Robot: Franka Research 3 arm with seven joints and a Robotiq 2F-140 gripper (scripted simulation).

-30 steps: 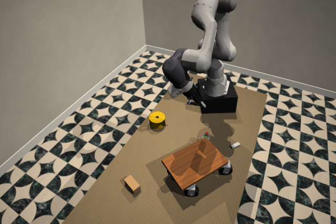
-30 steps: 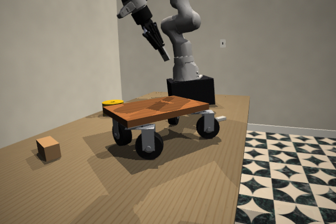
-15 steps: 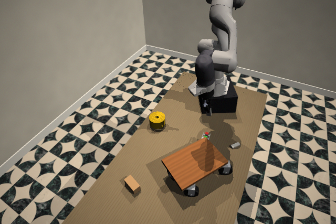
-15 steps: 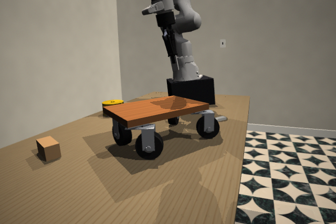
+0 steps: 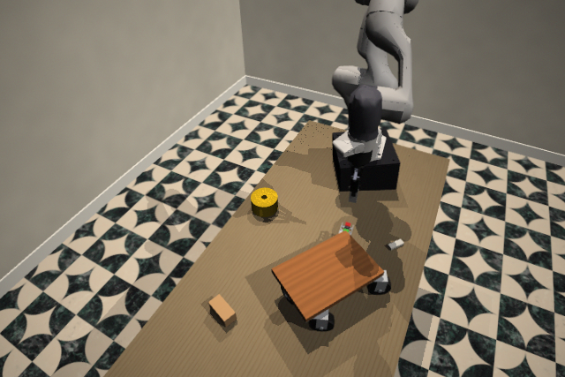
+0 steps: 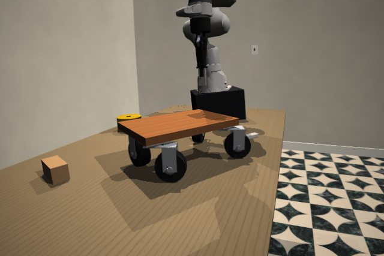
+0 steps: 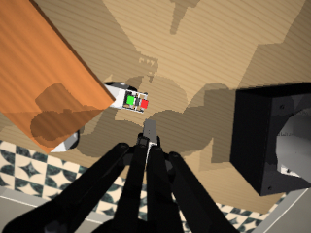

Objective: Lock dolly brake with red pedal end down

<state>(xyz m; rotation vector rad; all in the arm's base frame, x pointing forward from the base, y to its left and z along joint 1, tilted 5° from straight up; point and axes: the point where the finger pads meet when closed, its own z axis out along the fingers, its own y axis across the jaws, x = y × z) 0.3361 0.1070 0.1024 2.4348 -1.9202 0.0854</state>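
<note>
Claw [image 7: 150, 130]: clenched fully, fingertips pressed together, nothing between them; pointing straight down, well above the worktop [image 5: 282, 172].
Claw position: in the air between the black pedestal [image 5: 387, 172] and the dolly [image 5: 326, 272]; in the wrist view the fingertips lie just beside the brake pedal [image 7: 136, 102], with no contact.
Arm [image 5: 383, 44]: grey links folded above the pedestal; dark wrist section directly above the claw.
Brake pedal: small rocker on the caster at the dolly corner nearest the pedestal; one green end and one red end [image 7: 144, 103], the red end on the pedestal side. Which end is down cannot be told.
Dolly: orange-brown wooden deck on four black swivel casters [image 6: 170, 166] with grey forks; all wheels on the worktop, deck level in the exterior view.
Dolly location: middle of the worktop, in front of the pedestal and apart from it.
Small grey block [image 5: 395, 244]: lying on the worktop near the dolly, toward the worktop edge.
Yellow spool [image 5: 264, 201]: upright on the worktop, dark centre hole, well apart from the dolly.
Tan wooden block [image 5: 222, 309]: on the worktop, at the end far from the pedestal, apart from the dolly.
Floor [image 5: 493, 227]: patterned tiles in dark green and cream around the worktop.
</note>
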